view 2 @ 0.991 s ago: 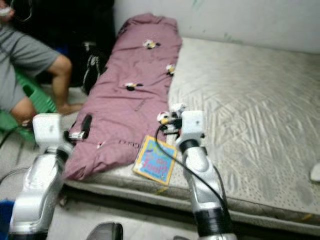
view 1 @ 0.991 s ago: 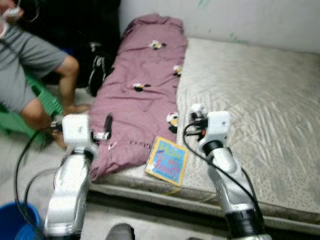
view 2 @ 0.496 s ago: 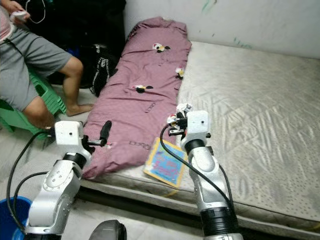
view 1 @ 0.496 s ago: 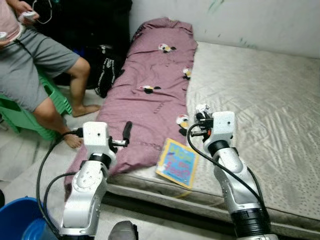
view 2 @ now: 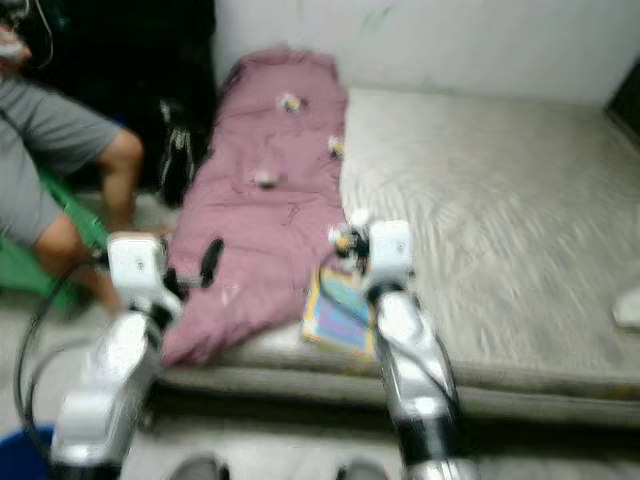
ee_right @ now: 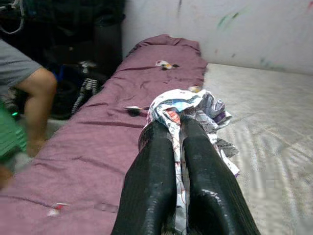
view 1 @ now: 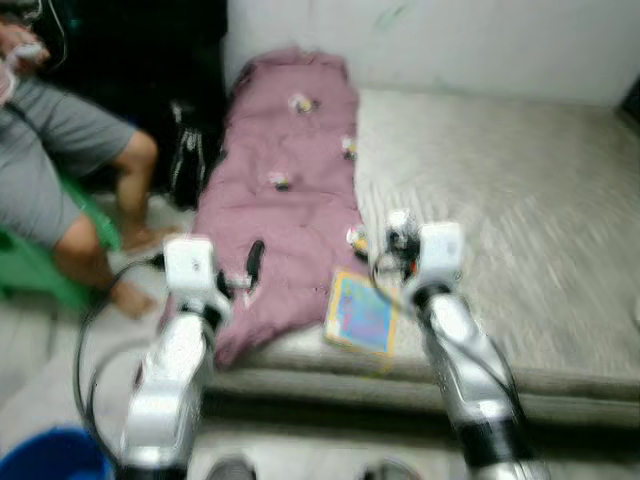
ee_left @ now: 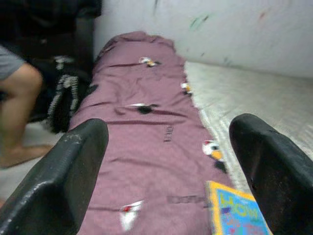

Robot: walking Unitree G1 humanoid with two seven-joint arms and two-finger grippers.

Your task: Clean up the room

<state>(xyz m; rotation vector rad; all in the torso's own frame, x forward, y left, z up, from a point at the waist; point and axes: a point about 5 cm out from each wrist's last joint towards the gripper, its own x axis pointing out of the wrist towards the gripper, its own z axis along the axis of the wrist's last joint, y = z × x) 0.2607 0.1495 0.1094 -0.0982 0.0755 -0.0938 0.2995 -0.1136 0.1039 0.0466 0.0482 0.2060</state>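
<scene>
Our right end effector (ee_right: 183, 132) is pinched on a crumpled wrapper (ee_right: 188, 105), light and crushable, above the mattress (view 1: 520, 200); left end effector (ee_left: 166, 147) gapes empty; picture book (view 1: 362, 312) at its 3 o'clock.

place: bedroom in a home | bed: bare grey mattress (view 1: 500, 200) low on the floor, far side against a scuffed white wall (view 1: 450, 40) | bedding: purple blanket (view 1: 285, 190) along its left edge | book (view 1: 362, 313) at near edge | left: person (view 1: 60, 170) seated on green stool (view 1: 40, 265) | near left: blue bucket (view 1: 50, 458)
</scene>
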